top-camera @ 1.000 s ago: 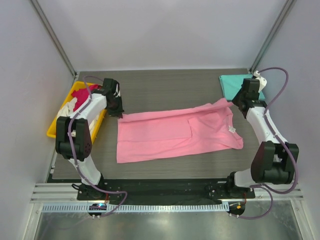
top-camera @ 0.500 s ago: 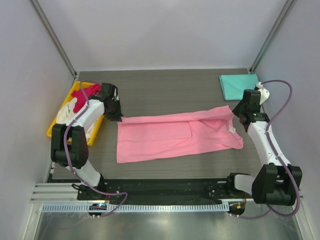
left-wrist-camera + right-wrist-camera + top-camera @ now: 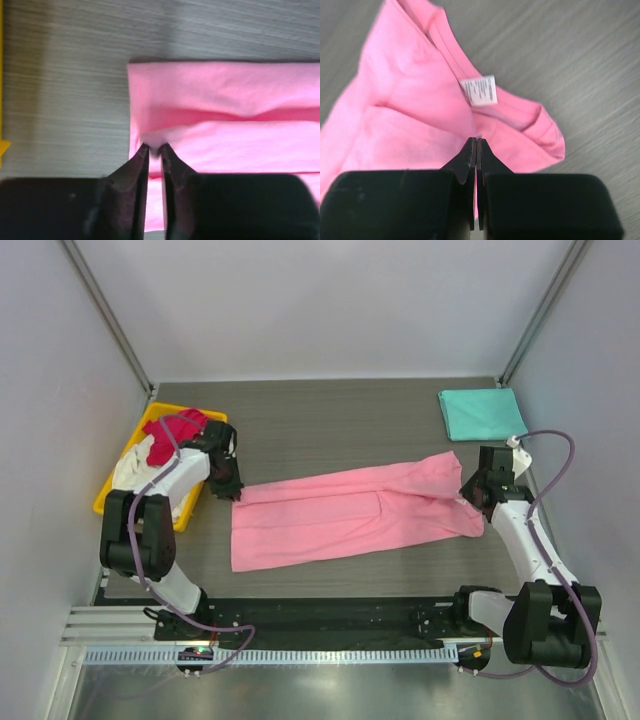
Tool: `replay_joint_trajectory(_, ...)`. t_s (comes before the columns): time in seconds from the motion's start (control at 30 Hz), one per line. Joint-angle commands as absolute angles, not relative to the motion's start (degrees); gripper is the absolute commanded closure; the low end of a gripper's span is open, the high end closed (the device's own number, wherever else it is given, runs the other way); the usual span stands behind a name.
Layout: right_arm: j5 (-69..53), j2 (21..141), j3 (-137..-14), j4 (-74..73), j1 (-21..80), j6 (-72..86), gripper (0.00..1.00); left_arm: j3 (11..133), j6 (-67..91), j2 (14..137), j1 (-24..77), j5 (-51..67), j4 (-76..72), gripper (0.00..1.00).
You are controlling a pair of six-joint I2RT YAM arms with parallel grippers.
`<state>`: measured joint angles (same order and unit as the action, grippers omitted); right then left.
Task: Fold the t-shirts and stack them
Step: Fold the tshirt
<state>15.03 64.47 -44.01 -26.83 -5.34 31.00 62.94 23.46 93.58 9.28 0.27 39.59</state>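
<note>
Closely seen from the left wrist, the left fingers (image 3: 140, 170) stand a thin slit apart, tips at the folded corner of the pink t-shirt (image 3: 225, 90) nearest the yellow bin (image 3: 103, 504); whether cloth lies in the slit cannot be told. The right fingers (image 3: 465, 160) are pressed together and appear to pinch the shirt just below its care label (image 3: 480, 91), at the end farthest from the bin.

The pink t-shirt (image 3: 340, 515) lies on the counter (image 3: 330, 425) as a long band. It starts just beside the bin and runs away from it, doubled lengthwise and slightly aslant.

The step in hand is judged to be laying this lengthwise fold flat.
- **Tension:** the two ends should come down together. A pull from the far end while the bin-side slit is loose would drag that corner out of line.
- **Creases:** a shallow crease crosses the upper layer near the bin-side corner, and the collar end is bunched. Both want smoothing before the next fold.
- **Release:** the fingers should lift straight up so that no layer is peeled back.

Around the work:
- **Bin:** it holds the crimson t-shirt (image 3: 178, 428) and the cream t-shirt (image 3: 128, 472), heaped and unfolded. The left arm reaches past its near corner, so a wide swing risks striking the rim.
- **Teal t-shirt** (image 3: 482, 412): it lies folded at the back corner of the counter, well apart from the bin and beyond the collar end. This is probably the base of the stack, and bare counter lies between it and the band.
</note>
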Motion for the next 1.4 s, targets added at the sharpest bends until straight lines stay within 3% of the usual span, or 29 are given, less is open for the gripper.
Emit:
replay_joint_trajectory(0.0,9.69,62.40,-40.26,-27.60,-5.45,35.24,0.99,64.51,23.64,91.67,10.72,-4.65,41.83,0.80)
replay_joint_trajectory(0.13,7.12,60.74,-37.88,-27.51,-5.45,35.25,0.99,65.48,23.64,89.48,13.00,-6.95,43.16,0.61)
replay_joint_trajectory(0.2,7.73,59.95,-36.92,-27.60,-5.45,35.24,0.99,66.62,23.73,89.47,14.76,-7.64,43.94,0.59)
replay_joint_trajectory(0.83,5.10,59.15,-36.74,-26.81,-5.45,34.54,0.99,61.80,28.38,93.34,17.05,-5.54,43.51,0.55)
replay_joint_trajectory(1.17,4.40,60.03,-37.18,-25.67,-5.45,33.75,0.99,58.80,30.59,94.04,17.05,-6.77,41.75,0.60)
replay_joint_trajectory(1.27,4.04,60.47,-37.18,-25.49,-5.45,33.75,0.99,59.15,30.85,94.31,17.05,-7.21,41.57,0.65)
replay_joint_trajectory(1.37,4.22,60.47,-37.18,-25.49,-5.45,33.58,0.99,60.20,30.85,94.92,17.05,-9.13,42.53,0.81)
